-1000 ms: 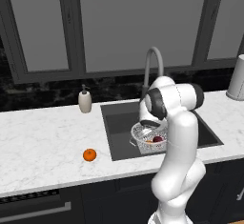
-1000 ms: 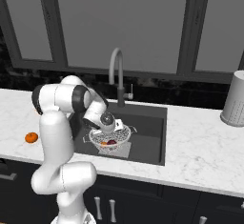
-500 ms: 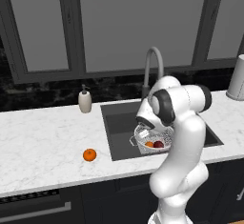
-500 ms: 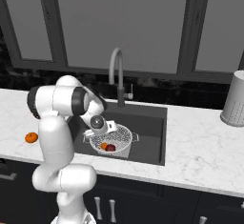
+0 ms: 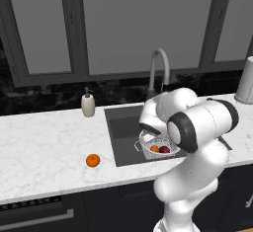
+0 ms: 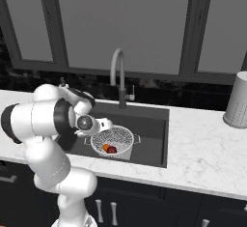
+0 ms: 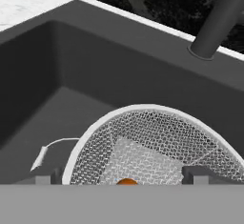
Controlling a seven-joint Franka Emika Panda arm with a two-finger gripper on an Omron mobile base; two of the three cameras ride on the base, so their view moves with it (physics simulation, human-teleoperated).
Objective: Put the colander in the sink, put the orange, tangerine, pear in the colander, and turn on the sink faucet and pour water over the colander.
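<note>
Now we hold our gripper (image 7: 122,174) open and empty just above the colander (image 6: 112,139), which sits inside the sink (image 6: 149,124) below the faucet (image 6: 118,78). Two fruits lie in the colander: one orange fruit (image 6: 105,147) and the pear (image 6: 112,149) (touching, side by side). Another orange fruit (image 5: 92,160) rests on the counter (image 5: 44,147), well left of the sink, with a soap bottle (image 5: 88,103) behind.

Marble counter (image 5: 44,152): orange (image 5: 92,160), probably soap bottle (image 5: 88,104).

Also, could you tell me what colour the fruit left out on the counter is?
Bright orange; the fruit on the white marbled counter shows best in the left base view.
</note>
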